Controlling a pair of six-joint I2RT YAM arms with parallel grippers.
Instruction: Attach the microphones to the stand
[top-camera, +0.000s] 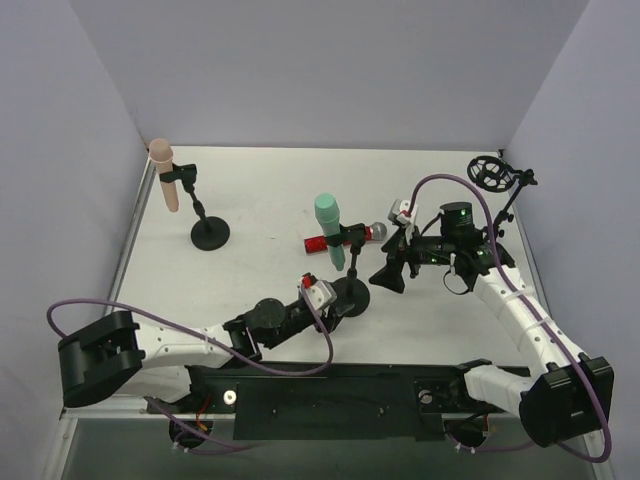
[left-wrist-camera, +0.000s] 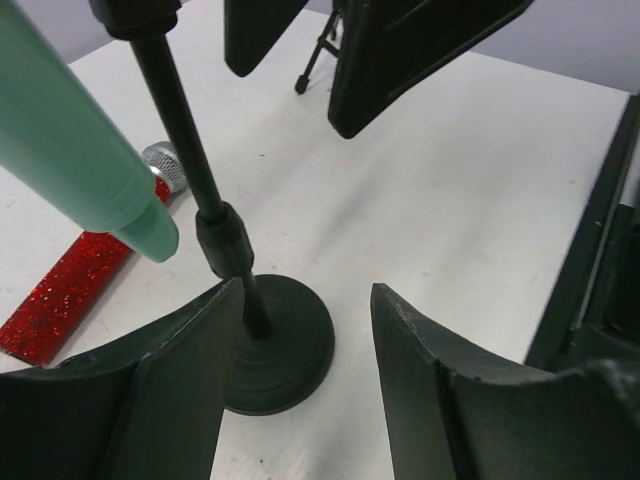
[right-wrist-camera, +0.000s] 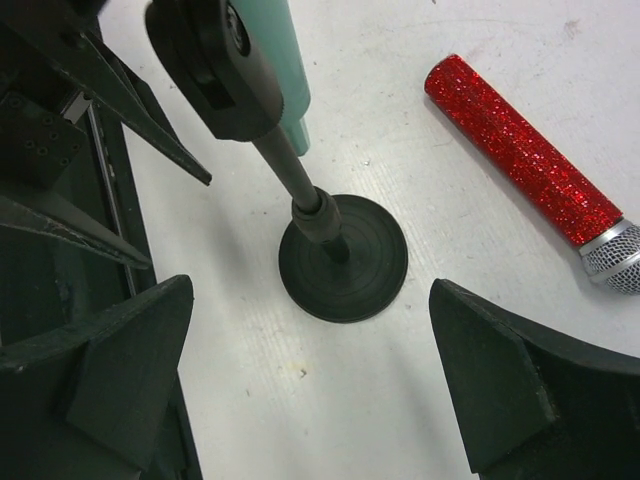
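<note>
The mint green microphone (top-camera: 330, 228) sits in the clip of the middle stand (top-camera: 352, 296). It also shows in the left wrist view (left-wrist-camera: 70, 130) and the right wrist view (right-wrist-camera: 285, 60). The glittery red microphone (top-camera: 335, 242) lies flat on the table behind that stand, its silver mesh head (top-camera: 378, 232) to the right. The pale pink microphone (top-camera: 163, 175) sits in the left stand (top-camera: 210, 233). My left gripper (top-camera: 343, 300) is open and empty well above the middle stand's base (left-wrist-camera: 275, 345). My right gripper (top-camera: 387, 272) is open and empty, just right of that stand (right-wrist-camera: 343, 258).
A third stand (top-camera: 490, 172) with a round shock mount on tripod legs stands at the back right, with nothing in it. White walls close the table at the left, back and right. The two grippers face each other closely across the middle stand.
</note>
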